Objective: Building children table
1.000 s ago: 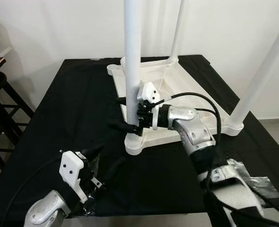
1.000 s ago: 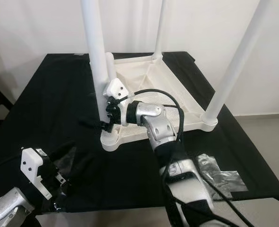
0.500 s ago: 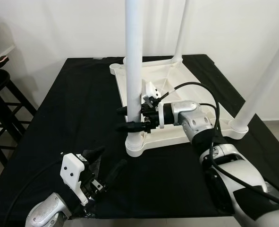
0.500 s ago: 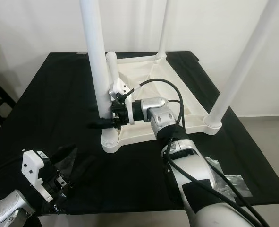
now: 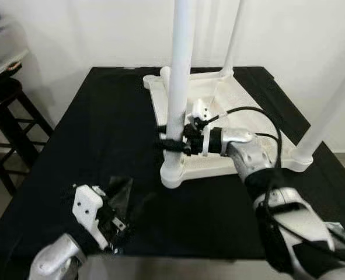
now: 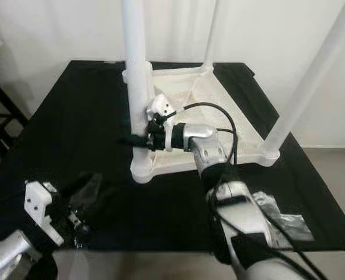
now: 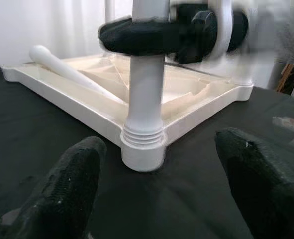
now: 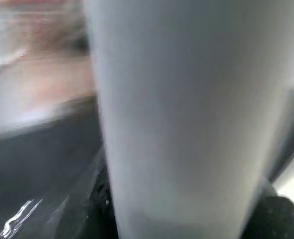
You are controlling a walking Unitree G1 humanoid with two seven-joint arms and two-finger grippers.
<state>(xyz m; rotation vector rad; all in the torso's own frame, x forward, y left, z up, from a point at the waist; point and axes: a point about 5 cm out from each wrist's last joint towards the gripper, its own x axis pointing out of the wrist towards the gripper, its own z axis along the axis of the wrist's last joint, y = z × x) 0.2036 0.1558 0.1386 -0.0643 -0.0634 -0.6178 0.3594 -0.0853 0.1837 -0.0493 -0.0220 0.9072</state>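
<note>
Right hand (image 5: 167, 139) clamps the leg (image 5: 180, 87) just above its socket on the upturned tabletop (image 5: 219, 105) — rotate squarely, keeping the leg vertical. Left hand (image 7: 156, 179) — fingers spread, empty — waits near the socket on the desk (image 5: 102, 116).

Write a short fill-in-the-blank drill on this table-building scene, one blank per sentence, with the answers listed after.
1. The right gripper is closed around the nearest white ____ of the upturned table.
2. The table lies on a ____ cloth.
3. The left gripper's jaws are ____, holding nothing.
4. A dark stool stands on the robot's ____ side.

Answers: leg; black; open; left
</note>
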